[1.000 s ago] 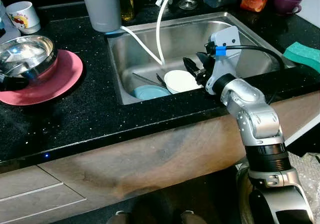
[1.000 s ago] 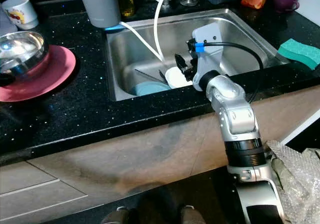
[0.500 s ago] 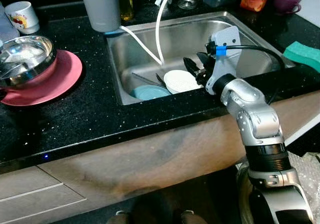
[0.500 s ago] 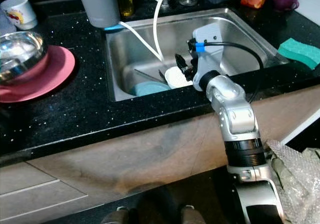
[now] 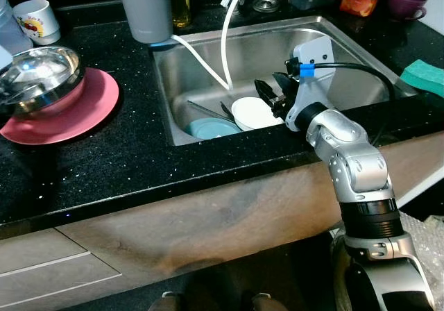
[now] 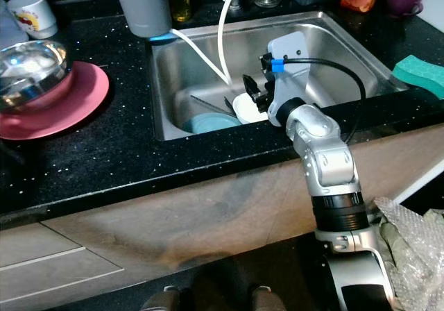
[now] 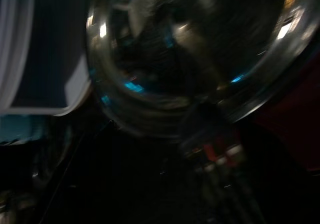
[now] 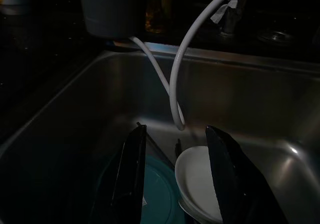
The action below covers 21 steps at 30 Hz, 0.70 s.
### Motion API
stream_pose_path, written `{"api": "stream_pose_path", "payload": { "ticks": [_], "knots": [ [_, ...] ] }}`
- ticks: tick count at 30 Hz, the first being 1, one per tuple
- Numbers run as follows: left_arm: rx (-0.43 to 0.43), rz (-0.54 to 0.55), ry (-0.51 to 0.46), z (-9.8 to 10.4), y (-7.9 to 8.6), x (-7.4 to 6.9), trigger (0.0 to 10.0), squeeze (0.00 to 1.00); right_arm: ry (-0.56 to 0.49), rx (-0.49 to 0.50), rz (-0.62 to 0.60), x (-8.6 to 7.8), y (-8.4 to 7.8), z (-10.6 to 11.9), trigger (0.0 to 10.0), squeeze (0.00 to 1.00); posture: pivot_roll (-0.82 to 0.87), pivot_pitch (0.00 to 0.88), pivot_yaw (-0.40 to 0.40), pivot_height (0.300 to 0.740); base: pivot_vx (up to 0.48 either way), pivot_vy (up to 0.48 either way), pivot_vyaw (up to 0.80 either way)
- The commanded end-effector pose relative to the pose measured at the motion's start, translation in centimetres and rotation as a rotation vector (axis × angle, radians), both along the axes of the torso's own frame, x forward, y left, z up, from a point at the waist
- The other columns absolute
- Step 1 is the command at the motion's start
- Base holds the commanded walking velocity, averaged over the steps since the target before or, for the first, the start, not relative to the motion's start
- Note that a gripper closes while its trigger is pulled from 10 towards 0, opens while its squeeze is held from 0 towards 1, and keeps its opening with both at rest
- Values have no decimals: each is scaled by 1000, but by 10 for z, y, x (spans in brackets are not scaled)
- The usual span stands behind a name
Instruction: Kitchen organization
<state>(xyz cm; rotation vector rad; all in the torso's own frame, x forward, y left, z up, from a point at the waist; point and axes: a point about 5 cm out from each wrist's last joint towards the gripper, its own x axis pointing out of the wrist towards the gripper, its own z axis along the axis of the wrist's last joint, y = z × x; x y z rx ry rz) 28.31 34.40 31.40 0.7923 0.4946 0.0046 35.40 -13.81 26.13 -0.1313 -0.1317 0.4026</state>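
My right gripper [image 5: 270, 96] hangs open over the steel sink [image 5: 347, 54], above a white bowl [image 5: 255, 112]. In the right wrist view its two black fingers [image 8: 131, 174] straddle that white bowl [image 8: 200, 181] and a teal plate [image 8: 157, 194] without touching either. At the far left of the counter a shiny steel bowl [image 5: 38, 71] rests tilted on a pink plate [image 5: 83, 110]. The left wrist view looks closely at this steel bowl [image 7: 190, 59], dark and blurred, with the pink plate [image 7: 295, 109] beside it. How the left gripper stands cannot be made out.
A white hose [image 5: 225, 33] loops down into the sink, and utensils [image 5: 208, 108] lie by the teal plate [image 5: 208, 127]. A grey tumbler [image 5: 147, 9] and white mug [image 5: 36, 16] stand at the back left. A green sponge [image 5: 424, 75] and purple cup [image 5: 406, 2] are on the right.
The steel bowl has shifted a little and sits more tilted on the pink plate. The view has drifted slightly. The right gripper holds its place over the white bowl.
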Motion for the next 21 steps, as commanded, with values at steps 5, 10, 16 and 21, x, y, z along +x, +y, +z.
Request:
{"api": "stream_pose_path", "payload": {
  "ticks": [5, 10, 16, 21],
  "knots": [
    [-54, 1, 10, 0, 0, -2, 7451, 0, 11, 15, 2, 0, -1, -1, 10000, 0, 51, 134, 9, 740, 0, 0, 0],
    [-68, -18, -5, 3, -1, -3, 0, 0, 11, 15, 4, 0, -1, -1, 10000, 0, 52, 135, 7, 740, 0, 0, 0],
    [-27, -40, -24, 14, -6, -3, 10000, 0, 9, 12, 2, 0, -1, -1, 10000, 0, 52, 135, 8, 740, 0, 0, 0],
    [-7, -70, -28, 16, -9, -2, 10000, 0, 10, 14, 2, 1, -1, -1, 10000, 0, 53, 135, 10, 740, 0, 0, 0]
  ]
}}
